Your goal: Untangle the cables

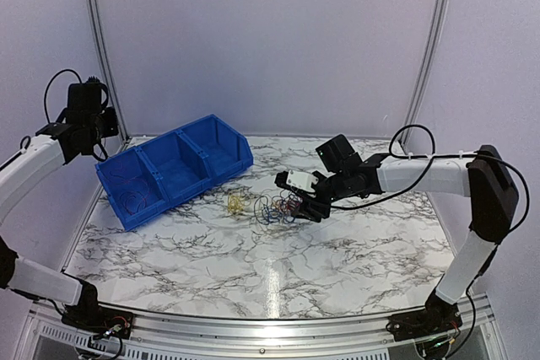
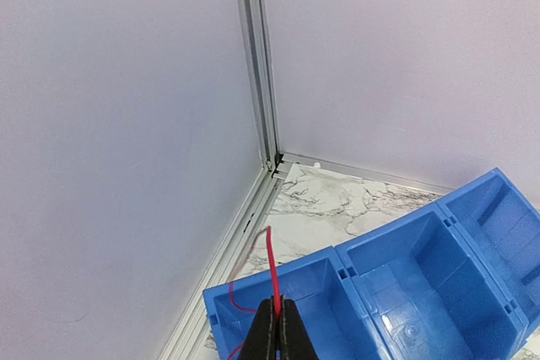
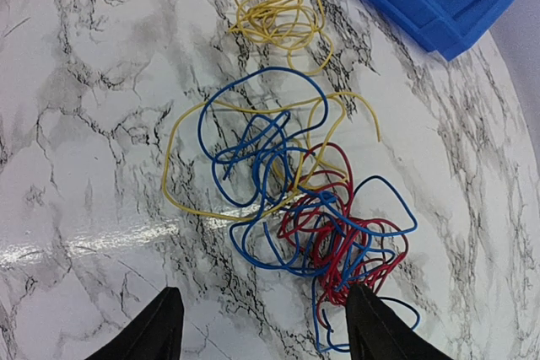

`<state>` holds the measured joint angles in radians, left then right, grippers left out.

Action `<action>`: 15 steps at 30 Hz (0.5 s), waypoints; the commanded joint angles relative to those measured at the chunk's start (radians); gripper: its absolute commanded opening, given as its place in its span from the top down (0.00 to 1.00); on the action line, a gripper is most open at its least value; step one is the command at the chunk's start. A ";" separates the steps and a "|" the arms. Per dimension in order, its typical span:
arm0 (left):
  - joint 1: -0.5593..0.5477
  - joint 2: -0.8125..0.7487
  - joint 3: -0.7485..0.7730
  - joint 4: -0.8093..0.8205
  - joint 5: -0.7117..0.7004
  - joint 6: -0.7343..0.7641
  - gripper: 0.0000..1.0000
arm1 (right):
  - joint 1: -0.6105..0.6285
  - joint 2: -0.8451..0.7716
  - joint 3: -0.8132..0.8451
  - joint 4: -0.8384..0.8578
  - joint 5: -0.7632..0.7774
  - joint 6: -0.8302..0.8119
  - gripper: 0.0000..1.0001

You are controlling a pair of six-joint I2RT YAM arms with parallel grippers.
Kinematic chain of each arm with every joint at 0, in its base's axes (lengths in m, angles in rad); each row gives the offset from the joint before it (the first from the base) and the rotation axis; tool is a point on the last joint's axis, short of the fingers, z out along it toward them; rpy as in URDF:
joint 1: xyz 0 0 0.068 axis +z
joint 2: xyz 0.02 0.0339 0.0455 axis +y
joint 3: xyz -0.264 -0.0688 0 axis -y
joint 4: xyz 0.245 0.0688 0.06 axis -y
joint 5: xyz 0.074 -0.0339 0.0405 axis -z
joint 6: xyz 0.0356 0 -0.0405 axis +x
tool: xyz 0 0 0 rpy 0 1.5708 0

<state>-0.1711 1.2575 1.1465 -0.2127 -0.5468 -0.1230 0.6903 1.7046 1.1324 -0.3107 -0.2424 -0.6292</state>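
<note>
One tangle of blue, red and yellow cables on the marble tabletop, one small yellow clump just beside it. Right jaws wide apart, low over the tangle, holding nothing. Left jaws pinched shut on one red wire, above the end compartment of one blue three-compartment bin.

I see a white marble-pattern tabletop. A blue three-slot bin sits on it, back left. A small yellow cable clump lies mid-table, with a tangle of blue, red and yellow cables just beside it on the right.
</note>
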 commanded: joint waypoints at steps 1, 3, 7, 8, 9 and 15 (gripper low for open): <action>0.002 0.033 -0.042 0.052 0.028 0.009 1.00 | -0.009 0.024 0.021 -0.014 0.000 -0.003 0.34; 0.002 0.044 -0.079 0.065 0.040 -0.001 1.00 | -0.009 0.029 0.023 -0.014 0.003 -0.003 0.34; 0.002 0.081 -0.131 0.073 0.079 -0.020 1.00 | -0.008 0.039 0.026 -0.017 0.000 -0.002 0.34; 0.002 0.095 -0.138 0.067 0.092 -0.024 1.00 | -0.008 0.042 0.026 -0.019 -0.001 -0.001 0.34; 0.001 0.108 -0.142 0.060 0.104 -0.030 1.00 | -0.009 0.044 0.027 -0.018 -0.001 -0.002 0.34; 0.001 0.193 -0.118 -0.031 0.147 -0.062 1.00 | -0.009 0.046 0.029 -0.022 -0.005 -0.001 0.34</action>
<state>-0.1711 1.4139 1.0084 -0.1772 -0.4294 -0.1528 0.6903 1.7447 1.1324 -0.3164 -0.2420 -0.6292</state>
